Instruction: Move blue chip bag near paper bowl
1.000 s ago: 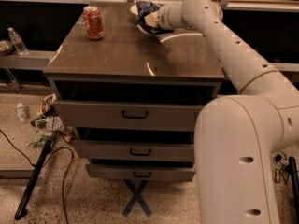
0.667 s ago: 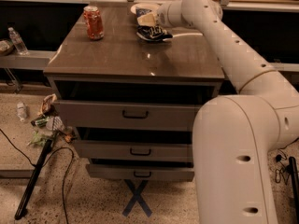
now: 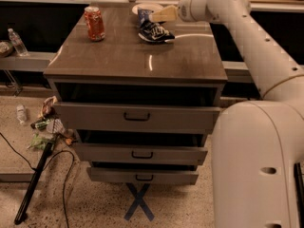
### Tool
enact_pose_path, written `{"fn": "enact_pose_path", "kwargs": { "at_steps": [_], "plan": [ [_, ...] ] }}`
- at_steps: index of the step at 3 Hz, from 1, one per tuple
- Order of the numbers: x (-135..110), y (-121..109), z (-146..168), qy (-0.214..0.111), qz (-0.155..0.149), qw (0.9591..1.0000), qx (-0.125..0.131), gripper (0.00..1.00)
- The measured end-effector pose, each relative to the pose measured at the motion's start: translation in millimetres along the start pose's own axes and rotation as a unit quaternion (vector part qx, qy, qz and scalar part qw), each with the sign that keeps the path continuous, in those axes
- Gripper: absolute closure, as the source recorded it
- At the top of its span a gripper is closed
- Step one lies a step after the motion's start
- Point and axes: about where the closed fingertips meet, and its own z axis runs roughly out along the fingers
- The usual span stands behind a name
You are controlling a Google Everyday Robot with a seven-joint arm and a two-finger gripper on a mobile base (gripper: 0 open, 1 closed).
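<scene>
The blue chip bag (image 3: 155,32) lies on the cabinet top (image 3: 123,56) just below and in front of the gripper (image 3: 159,16) — long axis roughly left to right — with the paper bowl (image 3: 148,7) just behind it. The 1 arm (image 3: 249,37) reaches in from the right, wrist level (open, gripping nothing).

Orange-red soda can (image 3: 94,23) upright atop a drawer cabinet (image 3: 137,61); plastic bottle (image 3: 17,42) on a ledge (image 3: 28,61) at left.
</scene>
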Motion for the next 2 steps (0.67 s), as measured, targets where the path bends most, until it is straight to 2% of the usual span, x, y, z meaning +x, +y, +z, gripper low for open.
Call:
{"fn": "enact_pose_path", "kwargs": {
  "at_steps": [1,2],
  "plan": [
    [-4.8,-66.5,-89.3,-0.001,0.01,0.9978,0.066,0.0],
    [-4.1,-66.8,-89.2,-0.001,0.01,0.9978,0.066,0.0]
  ]
}}
